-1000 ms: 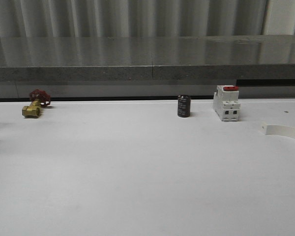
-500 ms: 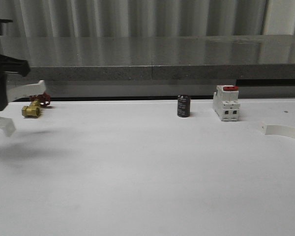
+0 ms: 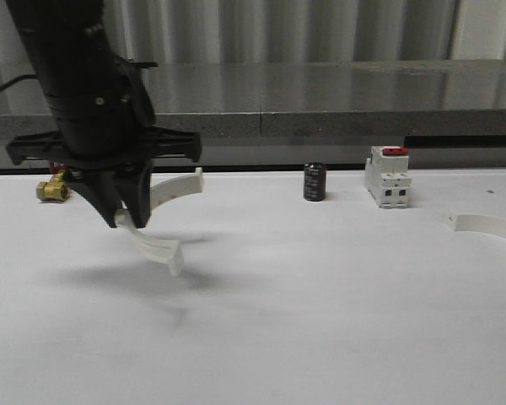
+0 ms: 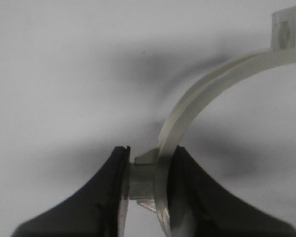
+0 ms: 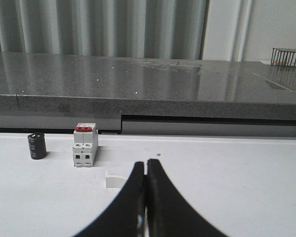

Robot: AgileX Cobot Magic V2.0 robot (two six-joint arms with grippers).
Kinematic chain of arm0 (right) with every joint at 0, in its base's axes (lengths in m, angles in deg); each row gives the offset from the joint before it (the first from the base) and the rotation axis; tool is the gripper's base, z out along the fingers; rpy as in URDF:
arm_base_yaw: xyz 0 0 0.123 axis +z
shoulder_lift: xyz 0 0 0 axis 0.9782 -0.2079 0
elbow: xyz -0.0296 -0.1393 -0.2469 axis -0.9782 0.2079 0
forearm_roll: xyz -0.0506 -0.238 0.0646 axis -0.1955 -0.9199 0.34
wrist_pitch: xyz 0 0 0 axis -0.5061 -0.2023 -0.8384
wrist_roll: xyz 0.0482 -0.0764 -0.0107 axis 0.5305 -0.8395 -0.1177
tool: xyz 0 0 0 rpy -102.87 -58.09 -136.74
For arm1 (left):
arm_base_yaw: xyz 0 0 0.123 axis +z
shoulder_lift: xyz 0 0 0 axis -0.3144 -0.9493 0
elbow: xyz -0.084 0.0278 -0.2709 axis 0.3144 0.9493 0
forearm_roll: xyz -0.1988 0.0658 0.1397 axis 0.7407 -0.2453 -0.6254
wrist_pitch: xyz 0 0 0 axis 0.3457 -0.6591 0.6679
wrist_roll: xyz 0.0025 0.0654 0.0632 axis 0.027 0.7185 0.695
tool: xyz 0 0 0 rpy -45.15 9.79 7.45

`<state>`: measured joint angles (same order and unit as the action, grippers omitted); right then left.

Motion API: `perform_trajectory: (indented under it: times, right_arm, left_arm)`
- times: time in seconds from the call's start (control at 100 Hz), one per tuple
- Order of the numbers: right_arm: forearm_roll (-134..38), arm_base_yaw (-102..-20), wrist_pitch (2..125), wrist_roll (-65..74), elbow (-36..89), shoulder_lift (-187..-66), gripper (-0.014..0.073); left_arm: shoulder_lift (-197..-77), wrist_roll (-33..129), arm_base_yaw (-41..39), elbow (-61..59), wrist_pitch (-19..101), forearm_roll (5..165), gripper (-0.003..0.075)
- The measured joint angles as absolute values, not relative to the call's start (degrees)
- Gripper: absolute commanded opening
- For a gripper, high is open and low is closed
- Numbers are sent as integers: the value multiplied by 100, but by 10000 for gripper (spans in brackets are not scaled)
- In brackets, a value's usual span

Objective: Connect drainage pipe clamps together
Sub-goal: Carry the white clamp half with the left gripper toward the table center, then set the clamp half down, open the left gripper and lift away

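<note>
The left hand (image 3: 128,221) pinches one clamp half (image 3: 158,221) by its lug above the surface; the other half (image 3: 487,224) lies far right. Thin, light, springy plastic; right hand (image 5: 146,170) closed, empty

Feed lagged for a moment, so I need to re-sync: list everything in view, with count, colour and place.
clamps: 2, white; one held above the table's left half, one lying at the right edge
valve: 1, brass, red handle; far left, behind the left arm
capacitor: 1, black; far centre
breaker: 1, white, red top; right of the capacitor
table: 1, white
left gripper: black, shut on a clamp's lug
right gripper: black, shut, empty
</note>
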<state>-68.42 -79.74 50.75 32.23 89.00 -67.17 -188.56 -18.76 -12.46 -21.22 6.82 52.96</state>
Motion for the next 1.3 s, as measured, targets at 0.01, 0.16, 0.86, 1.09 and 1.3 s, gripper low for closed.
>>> perform_trajectory:
  times: [0.01, 0.16, 0.86, 1.09, 1.3]
  right_arm:
    - [-6842, -7974, 5075, 3223, 8900, -6717, -65]
    - [-6842, -7974, 5106, 3223, 8900, -6717, -65]
    - [-6842, -7974, 5075, 3223, 8900, -6717, -65]
    - [-6842, -7974, 5075, 3223, 8900, -6717, -65]
    - [-6842, -7974, 5106, 3223, 8900, -6717, -65]
  left_arm:
    - [-18881, -1899, -1278, -2138, 676, 5295, -13]
    - [-19136, -2125, -1521, -2252, 706, 5349, -13]
    - [-19480, -2390, -1618, -2274, 647, 5422, 360]
    - [-19353, -2195, -1618, -2274, 647, 5523, 353]
    - [-18785, -1185, -1396, -2274, 661, 5887, 278]
